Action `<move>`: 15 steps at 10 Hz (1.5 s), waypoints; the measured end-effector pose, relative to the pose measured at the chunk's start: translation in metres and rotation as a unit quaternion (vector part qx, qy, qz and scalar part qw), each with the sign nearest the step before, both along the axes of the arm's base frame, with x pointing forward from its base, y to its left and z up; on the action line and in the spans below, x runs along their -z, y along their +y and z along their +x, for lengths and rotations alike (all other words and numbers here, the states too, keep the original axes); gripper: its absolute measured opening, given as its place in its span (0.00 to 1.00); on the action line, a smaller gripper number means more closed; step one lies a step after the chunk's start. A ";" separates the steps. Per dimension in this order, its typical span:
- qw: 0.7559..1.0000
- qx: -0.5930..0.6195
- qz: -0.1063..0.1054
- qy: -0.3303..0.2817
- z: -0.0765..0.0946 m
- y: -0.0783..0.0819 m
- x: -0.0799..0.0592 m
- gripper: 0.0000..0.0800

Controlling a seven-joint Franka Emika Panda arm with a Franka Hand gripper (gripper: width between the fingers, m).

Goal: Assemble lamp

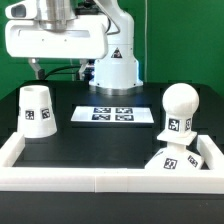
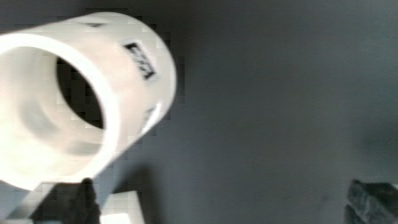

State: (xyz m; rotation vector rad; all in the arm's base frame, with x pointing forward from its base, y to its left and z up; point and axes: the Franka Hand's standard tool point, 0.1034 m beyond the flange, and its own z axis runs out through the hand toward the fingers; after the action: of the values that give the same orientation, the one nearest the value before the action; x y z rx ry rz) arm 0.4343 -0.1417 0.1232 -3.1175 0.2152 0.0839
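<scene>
Lamp shade [image 1: 38, 109] stands at left of the exterior frame, apart from everything; in the wrist view the shade [image 2: 86, 110] fills the upper left, open mouth toward my camera. My gripper [image 1: 36, 70] hangs just above it, fingers [image 2: 71, 203] spread, holding nothing. Best to drop straight and pinch one wall of the rim, I reckon, not tip it. Bulb [image 1: 178, 110] sits on the sloped base [image 1: 182, 159] at lower right. Marker board [image 1: 112, 114] lies mid-frame. My wrist is level, pointing down.
</scene>
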 end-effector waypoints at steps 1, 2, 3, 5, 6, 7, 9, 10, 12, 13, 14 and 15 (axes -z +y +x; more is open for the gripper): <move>1.000 -0.019 0.001 0.001 -0.009 -0.013 0.003 0.87; 1.000 -0.016 -0.001 -0.001 -0.017 -0.022 0.006 0.87; 1.000 -0.018 -0.001 0.001 -0.026 -0.024 0.011 0.87; 1.000 -0.019 -0.001 0.006 -0.029 -0.022 0.015 0.87; 1.000 -0.020 -0.003 0.008 -0.029 -0.022 0.018 0.87; 1.000 -0.024 -0.005 0.010 -0.028 -0.021 0.020 0.87; 0.999 -0.029 -0.008 0.013 -0.025 -0.019 0.023 0.87; 0.999 -0.029 -0.009 0.015 -0.025 -0.020 0.025 0.87; 0.999 -0.034 -0.014 0.017 -0.025 -0.018 0.031 0.87; 0.999 -0.038 -0.016 0.019 -0.025 -0.015 0.034 0.87; 0.999 -0.042 -0.016 0.021 -0.026 -0.014 0.036 0.87; 0.999 -0.044 -0.016 0.021 -0.026 -0.016 0.036 0.87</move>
State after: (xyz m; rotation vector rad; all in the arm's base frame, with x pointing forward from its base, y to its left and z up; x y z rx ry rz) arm 0.4088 -0.1577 0.0876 -3.1579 0.0805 0.1481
